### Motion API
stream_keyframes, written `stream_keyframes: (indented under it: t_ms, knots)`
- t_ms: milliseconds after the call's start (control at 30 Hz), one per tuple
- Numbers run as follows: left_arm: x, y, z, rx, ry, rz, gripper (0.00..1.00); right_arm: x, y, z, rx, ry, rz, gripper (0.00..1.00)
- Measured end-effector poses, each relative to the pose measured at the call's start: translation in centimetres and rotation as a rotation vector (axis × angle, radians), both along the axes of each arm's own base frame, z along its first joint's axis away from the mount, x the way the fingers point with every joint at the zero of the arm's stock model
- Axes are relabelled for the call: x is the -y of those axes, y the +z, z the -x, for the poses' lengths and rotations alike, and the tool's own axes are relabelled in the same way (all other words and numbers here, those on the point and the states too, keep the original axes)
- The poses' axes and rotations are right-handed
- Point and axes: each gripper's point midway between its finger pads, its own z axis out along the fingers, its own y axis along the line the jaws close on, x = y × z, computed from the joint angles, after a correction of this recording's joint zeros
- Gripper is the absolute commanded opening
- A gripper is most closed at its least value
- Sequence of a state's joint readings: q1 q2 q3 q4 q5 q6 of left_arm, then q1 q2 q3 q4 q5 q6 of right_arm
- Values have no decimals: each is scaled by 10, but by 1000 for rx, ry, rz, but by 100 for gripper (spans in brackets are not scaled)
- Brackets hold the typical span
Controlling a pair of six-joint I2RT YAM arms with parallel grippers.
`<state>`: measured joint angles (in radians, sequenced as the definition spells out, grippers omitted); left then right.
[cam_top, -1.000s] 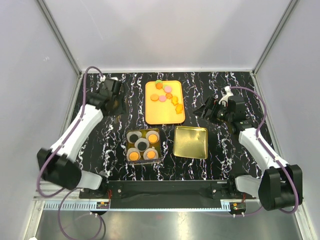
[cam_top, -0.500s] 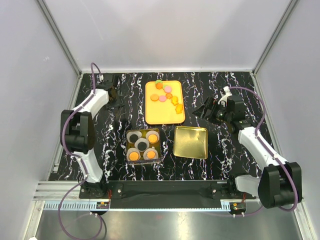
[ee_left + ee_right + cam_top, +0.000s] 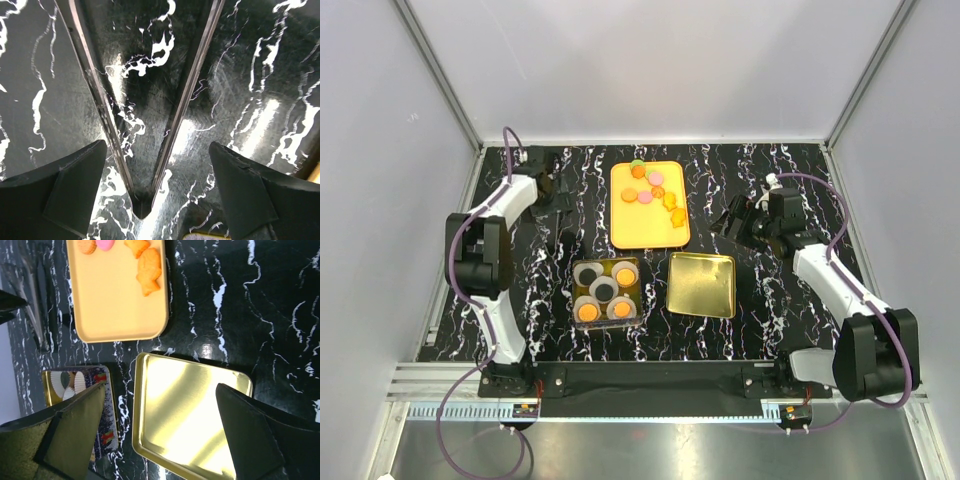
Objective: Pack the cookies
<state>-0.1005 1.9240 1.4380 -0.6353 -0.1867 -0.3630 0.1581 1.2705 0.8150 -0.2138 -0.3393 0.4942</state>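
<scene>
Several cookies (image 3: 650, 184), orange, pink and green, lie at the far end of an orange tray (image 3: 650, 225). The right wrist view shows some of the cookies (image 3: 148, 264) as well. More orange and black ones sit in white paper cups inside the open tin (image 3: 607, 291). My left gripper (image 3: 551, 192) is at the back left of the table, left of the tray. It stands open (image 3: 157, 145) over metal tongs (image 3: 186, 97) that lie flat between its fingers, untouched. My right gripper (image 3: 729, 222) hangs open (image 3: 160, 387) right of the tray, above the gold lid (image 3: 192, 410), holding nothing.
The gold lid (image 3: 701, 284) lies upside down right of the tin. The table is black marble-patterned (image 3: 770, 320), with grey walls on three sides. In the right wrist view the tin (image 3: 80, 385) is at the lower left and the tongs (image 3: 31, 310) at the far left.
My left gripper has opened wide and the tongs now lie free on the table. The left arm has come down lower at the back left. The right gripper edged slightly toward the tray.
</scene>
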Motion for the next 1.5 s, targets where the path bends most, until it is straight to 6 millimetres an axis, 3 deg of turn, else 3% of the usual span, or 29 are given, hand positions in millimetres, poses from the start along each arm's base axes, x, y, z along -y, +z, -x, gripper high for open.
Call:
stream_keyframes:
  t_ms: [100,233,267,333,400,500,567,633,833,967,1167,1367,1500]
  knots:
    - [3,26,-12,40,-2,18,91,7,-3,-2,-30,-35,38,100]
    - [17,86,-26,184,-22,63,90,20,-6,-1,-67,-89,96,99]
    - [31,121,-22,264,-51,84,90,23,-8,0,-76,-101,110,98]
    - [60,164,-9,367,-115,116,90,29,-15,5,-107,-123,139,94]
    - [108,209,17,482,-229,185,90,34,-21,10,-134,-138,160,89]
    - [179,242,74,578,-425,331,90,41,-35,20,-176,-158,191,85]
    - [209,240,108,571,-523,405,89,46,-47,29,-211,-169,214,80]
    - [226,226,129,532,-576,444,88,50,-59,38,-242,-180,230,76]
    - [266,159,181,344,-692,505,87,53,-75,47,-281,-196,241,62]
    - [287,143,204,294,-753,543,87,54,-92,57,-310,-203,241,56]
    - [310,132,207,277,-784,585,87,54,-108,63,-355,-197,246,51]
    - [317,99,203,207,-787,545,87,52,-114,64,-375,-187,246,49]
    - [320,78,197,163,-784,511,87,49,-117,66,-391,-171,239,41]
